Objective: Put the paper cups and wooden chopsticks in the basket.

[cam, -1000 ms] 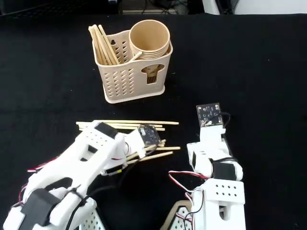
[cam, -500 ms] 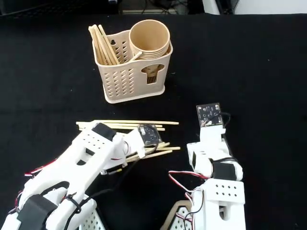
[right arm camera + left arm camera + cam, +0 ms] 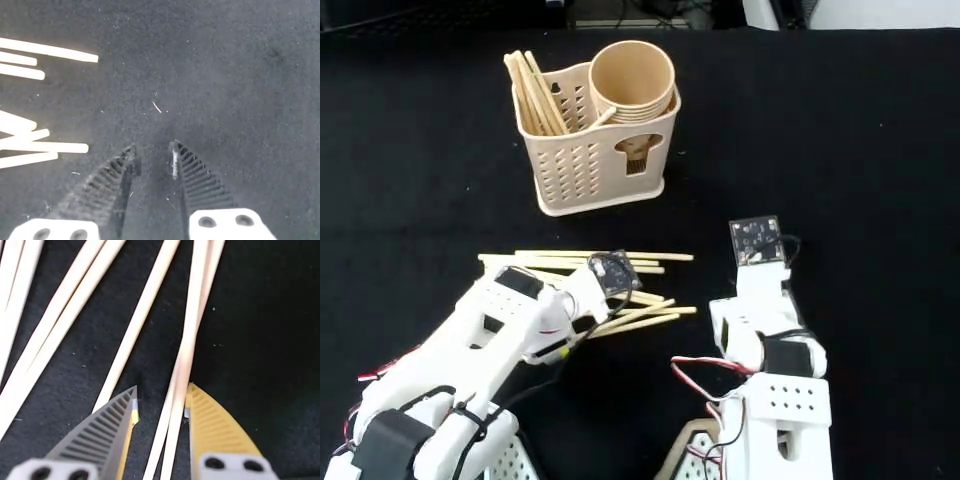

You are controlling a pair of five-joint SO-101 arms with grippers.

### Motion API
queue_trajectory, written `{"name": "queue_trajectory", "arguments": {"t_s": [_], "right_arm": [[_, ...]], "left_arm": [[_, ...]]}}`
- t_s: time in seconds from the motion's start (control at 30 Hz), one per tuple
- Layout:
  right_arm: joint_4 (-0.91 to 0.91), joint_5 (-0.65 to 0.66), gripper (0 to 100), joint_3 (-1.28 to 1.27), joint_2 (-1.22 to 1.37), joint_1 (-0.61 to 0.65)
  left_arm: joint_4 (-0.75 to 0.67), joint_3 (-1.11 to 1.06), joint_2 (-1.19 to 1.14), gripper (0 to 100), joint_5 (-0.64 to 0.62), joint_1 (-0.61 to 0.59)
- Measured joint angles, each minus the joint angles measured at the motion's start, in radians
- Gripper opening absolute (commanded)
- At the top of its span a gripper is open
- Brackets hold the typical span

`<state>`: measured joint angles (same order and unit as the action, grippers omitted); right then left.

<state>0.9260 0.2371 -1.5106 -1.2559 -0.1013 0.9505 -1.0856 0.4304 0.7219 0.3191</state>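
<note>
My left gripper (image 3: 161,390) is down at the table (image 3: 840,150) with its jaws partly apart, straddling a pair of chopsticks (image 3: 175,405). The pair lies against the yellow finger (image 3: 212,430). The grey finger (image 3: 102,437) stands clear of it, and a third stick (image 3: 135,335) runs right up to that finger's tip.

That stick is my main worry. If I close now, the grey finger may ride onto it or drag it in, and the pair could roll out or cross. A loose pinch would let the sticks swing on the lift and scatter the loose chopsticks (image 3: 650,318) lying on the far side.

My right gripper (image 3: 152,147) hangs over bare cloth just right of the stick ends, its gap narrow and empty.

The basket (image 3: 595,165) stands at the far side, well apart. It holds the paper cups (image 3: 632,75) stacked in its right half and upright sticks in its left — tilted chopsticks could knock its rim.
</note>
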Motion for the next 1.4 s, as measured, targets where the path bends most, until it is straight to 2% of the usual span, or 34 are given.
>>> {"name": "queue_trajectory", "arguments": {"t_s": [0.13, 0.23, 0.43, 0.7, 0.97, 1.03, 1.1, 1.13, 1.27, 1.4], "right_arm": [[0.000, 0.000, 11.6, 0.000, 0.000, 0.000], [0.000, 0.000, 11.6, 0.000, 0.000, 0.000], [0.000, 0.000, 11.6, 0.000, 0.000, 0.000], [0.000, 0.000, 11.6, 0.000, 0.000, 0.000], [-0.026, -0.025, 11.3, 0.000, 0.000, -0.006], [-0.026, -0.052, 8.1, 0.000, 0.000, -0.006], [-0.032, -0.066, 0.9, 0.000, 0.000, -0.034], [-0.043, -0.069, 1.6, 0.000, 0.000, -0.054], [-0.075, -0.077, 1.4, 0.000, 0.000, -0.121], [-0.089, -0.077, 1.4, -0.009, 0.000, -0.141]], "left_arm": [[0.038, 0.000, 0.000, 2, -0.002, 0.011], [0.043, 0.000, 0.000, 5, 0.002, 0.032], [0.060, 0.000, 0.000, 3, 0.002, 0.072], [0.262, 0.046, 0.003, 3, 0.003, 0.124], [0.437, 0.192, 0.003, 3, 0.003, 0.132], [0.486, 0.227, 0.003, 3, 0.002, 0.132], [0.539, 0.259, 0.006, 3, 0.002, 0.132], [0.560, 0.275, 0.011, 3, 0.002, 0.132], [0.635, 0.341, 0.095, 3, 0.002, 0.132], [0.703, 0.430, 0.273, 3, -0.029, 0.132]]}}
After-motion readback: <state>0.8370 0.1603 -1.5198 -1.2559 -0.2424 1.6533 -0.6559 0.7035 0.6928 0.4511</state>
